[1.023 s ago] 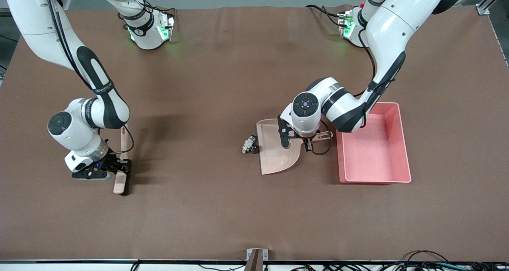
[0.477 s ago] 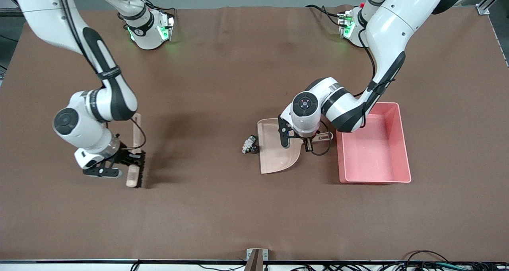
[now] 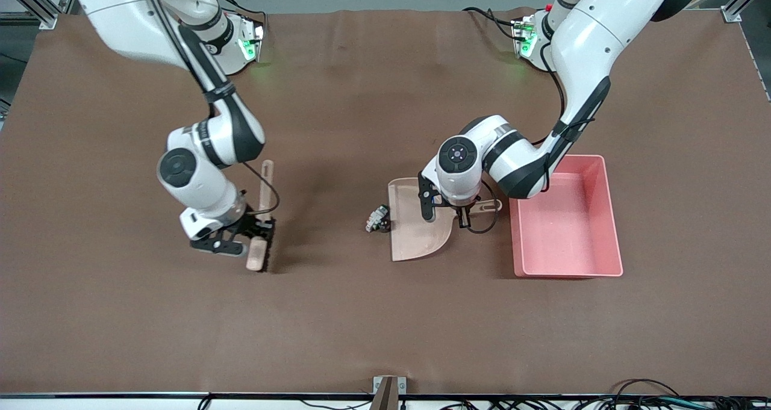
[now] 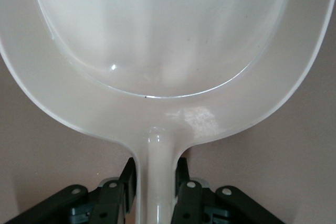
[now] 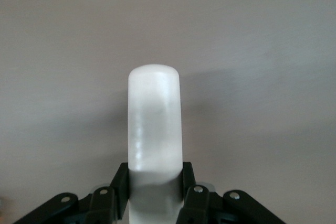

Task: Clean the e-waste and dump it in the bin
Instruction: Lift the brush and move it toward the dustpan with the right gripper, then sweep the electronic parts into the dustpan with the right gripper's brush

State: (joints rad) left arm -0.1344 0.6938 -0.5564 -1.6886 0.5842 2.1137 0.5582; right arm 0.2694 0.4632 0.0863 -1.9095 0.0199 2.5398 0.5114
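Note:
The e-waste [image 3: 377, 218], a white-grey part with a small dark chip touching it, lies on the brown table against the straight lip of the beige dustpan [image 3: 415, 229]. My left gripper [image 3: 463, 213] is shut on the dustpan's handle [image 4: 156, 182]; the empty pan [image 4: 157, 45] rests on the table. The pink bin [image 3: 609, 217] stands beside the dustpan toward the left arm's end, empty. My right gripper [image 3: 244, 239] is shut on a beige brush [image 3: 263, 187] with black bristles, just over the table toward the right arm's end from the e-waste. The brush handle shows in the right wrist view [image 5: 155, 124].
The brown table mat [image 3: 361, 326] is bare around the tools. A small bracket [image 3: 388, 389] sits at the table edge nearest the front camera, with cables along that edge. The arm bases stand along the table edge farthest from the front camera.
My right arm has carried the brush a good way toward the e-waste and dustpan. My left gripper and the dustpan shifted very slightly. The e-waste has not moved.

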